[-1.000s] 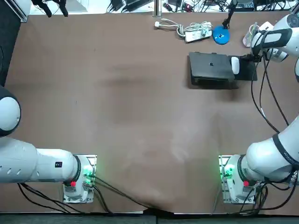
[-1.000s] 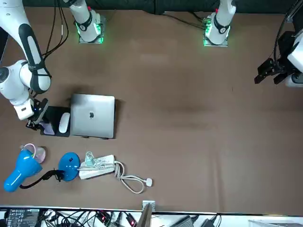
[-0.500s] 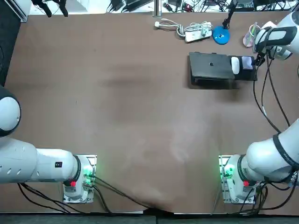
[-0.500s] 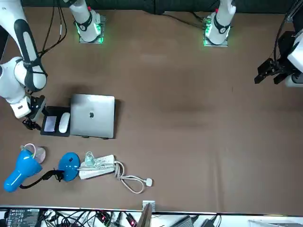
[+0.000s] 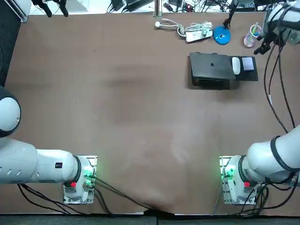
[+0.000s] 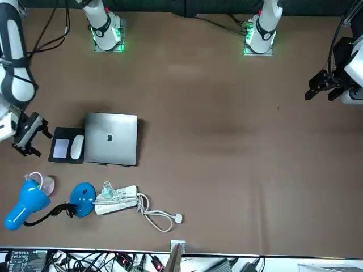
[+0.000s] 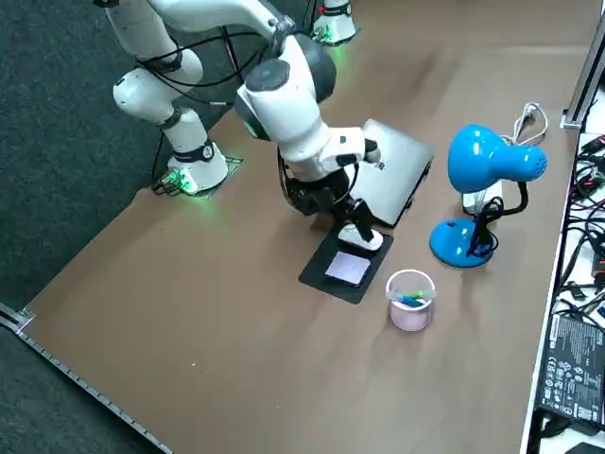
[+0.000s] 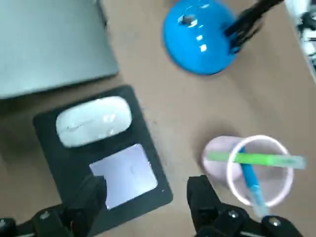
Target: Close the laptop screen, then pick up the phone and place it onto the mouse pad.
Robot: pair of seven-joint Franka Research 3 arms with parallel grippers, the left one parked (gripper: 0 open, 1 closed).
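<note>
while the pale lilac flat phone (image 8: 126,175) lies on the black rectangular mouse pad (image 8: 59,158), just beside the white oval mouse (image 8: 94,121), my right gripper (image 8: 147,190) hangs above the pad's outer edge, fingers spread wide, holding nothing. i see the closed grey laptop (image 8: 49,44) just beside the pad. a pink plastic cup (image 8: 256,170) of pens and a blue desk lamp (image 8: 200,37) stand near.

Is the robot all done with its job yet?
It looks finished. The laptop is shut flat, and the phone lies on the mouse pad beside the mouse. Nothing is in hand: the right end effector hangs open and empty near the pad. Nothing seems left.
</note>
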